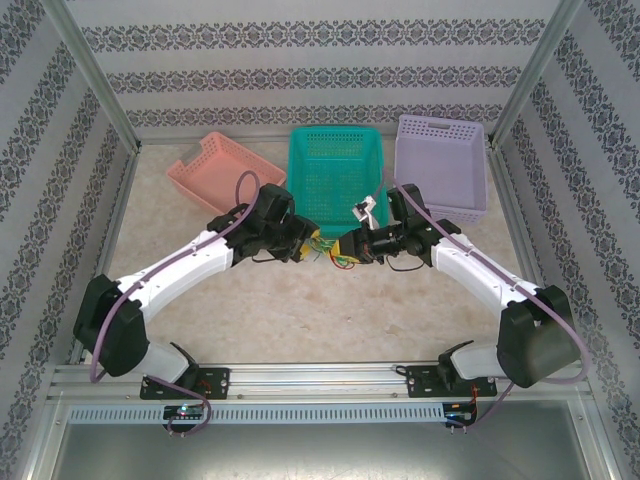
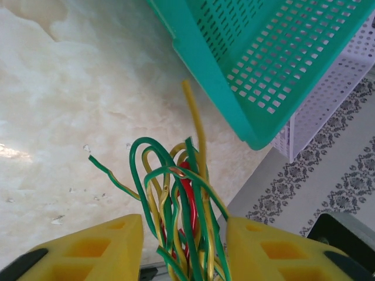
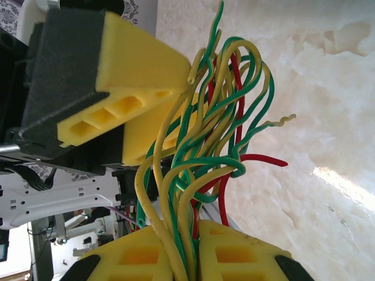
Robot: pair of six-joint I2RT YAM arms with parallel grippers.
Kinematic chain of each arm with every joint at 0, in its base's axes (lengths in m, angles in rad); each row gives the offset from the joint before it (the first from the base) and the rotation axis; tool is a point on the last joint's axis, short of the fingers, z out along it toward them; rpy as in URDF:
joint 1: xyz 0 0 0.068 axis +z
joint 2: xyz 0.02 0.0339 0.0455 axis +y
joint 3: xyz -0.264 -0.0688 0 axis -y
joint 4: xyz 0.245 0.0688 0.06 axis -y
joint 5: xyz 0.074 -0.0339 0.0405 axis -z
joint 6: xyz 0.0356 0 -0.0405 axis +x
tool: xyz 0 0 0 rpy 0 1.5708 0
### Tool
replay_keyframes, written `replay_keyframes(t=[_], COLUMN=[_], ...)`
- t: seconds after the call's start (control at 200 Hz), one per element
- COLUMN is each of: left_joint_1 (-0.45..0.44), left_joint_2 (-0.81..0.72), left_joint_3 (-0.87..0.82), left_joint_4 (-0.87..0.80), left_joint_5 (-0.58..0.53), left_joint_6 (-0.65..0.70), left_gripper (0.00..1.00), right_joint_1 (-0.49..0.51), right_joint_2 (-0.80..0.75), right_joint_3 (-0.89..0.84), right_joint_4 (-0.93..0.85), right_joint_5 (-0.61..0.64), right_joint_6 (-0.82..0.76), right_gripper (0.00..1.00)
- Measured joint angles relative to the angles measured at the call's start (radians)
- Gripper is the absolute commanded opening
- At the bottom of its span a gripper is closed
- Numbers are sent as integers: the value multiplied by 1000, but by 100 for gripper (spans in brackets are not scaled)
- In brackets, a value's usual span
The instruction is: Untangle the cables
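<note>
Two pincers meet at one bunch of thin yellow, green and red cables (image 1: 340,260) over the pale marbled tabletop (image 1: 300,320).
Looped, kinked strands cross each other, loose ends sticking out. Right pincer (image 3: 196,228), at 3 o'clock of the bunch, is pressed together on the cables; left pincer (image 2: 183,222), at 9 o'clock, stands spread, strands running between its yellow fingers (image 2: 105,246). Teal perforated plastic basket (image 1: 338,170) lies at 12 o'clock.

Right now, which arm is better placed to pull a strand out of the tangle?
Left, probably. The right hand is shut on the cables, anchoring the bundle. The left hand is open with strands running between its fingers, so it can close on one and draw it away.
</note>
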Motion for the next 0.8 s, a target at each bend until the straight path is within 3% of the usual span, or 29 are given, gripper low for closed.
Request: replay_keyframes(t=[0.295, 0.53, 0.799], left_joint_1=[10, 10, 10], left_joint_2=[13, 34, 124], left_joint_3=[95, 195, 254], left_joint_4=[-113, -196, -310], left_joint_5=[-34, -20, 10], left_joint_6=[69, 147, 191], left_gripper=[47, 46, 33], right_joint_1=[8, 67, 99], right_joint_2=[-4, -30, -31], right_joint_3=[17, 77, 107], right_joint_4=[-70, -220, -277], right_joint_5=[12, 149, 248], right_joint_6=[-71, -236, -326], right_gripper=[0, 0, 0])
